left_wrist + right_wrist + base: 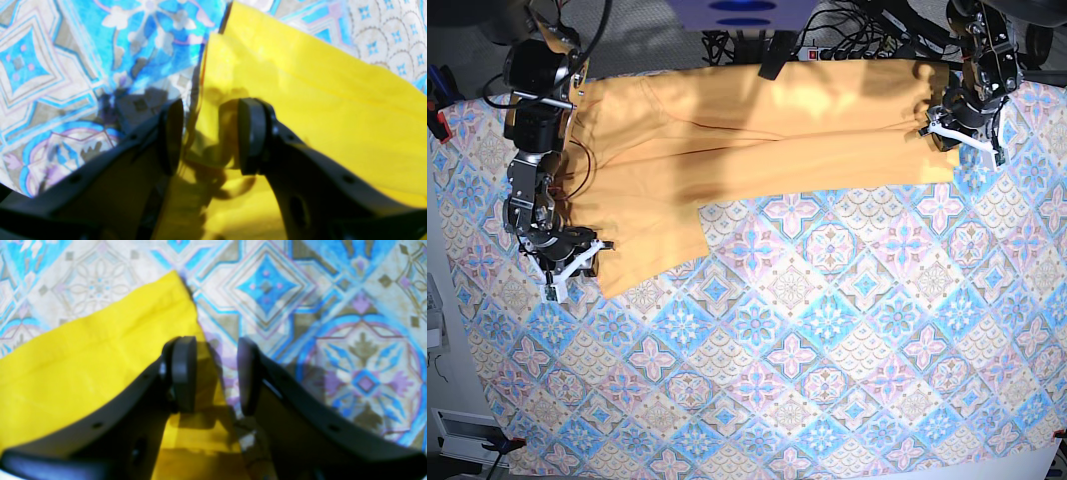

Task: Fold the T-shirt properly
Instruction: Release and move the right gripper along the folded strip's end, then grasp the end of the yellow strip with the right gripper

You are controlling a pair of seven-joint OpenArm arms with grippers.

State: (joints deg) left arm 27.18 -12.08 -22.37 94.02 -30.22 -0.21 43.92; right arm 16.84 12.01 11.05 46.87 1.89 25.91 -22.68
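The yellow-orange T-shirt (757, 140) lies spread along the far side of the table, with one part reaching toward the near left. My left gripper (962, 135) sits at its right end. In the left wrist view the left gripper (210, 136) is open, and rumpled shirt fabric (317, 100) lies under and between the jaws. My right gripper (572, 268) stands at the shirt's near-left corner. In the right wrist view it (216, 376) is open too, straddling the shirt's edge (83, 353), with nothing pinched.
A blue, pink and white diamond-patterned cloth (827, 350) covers the table under the shirt and shows in both wrist views (50, 66) (333, 323). Cables (847, 30) lie behind the far edge. A black clamp (437, 120) holds the left edge.
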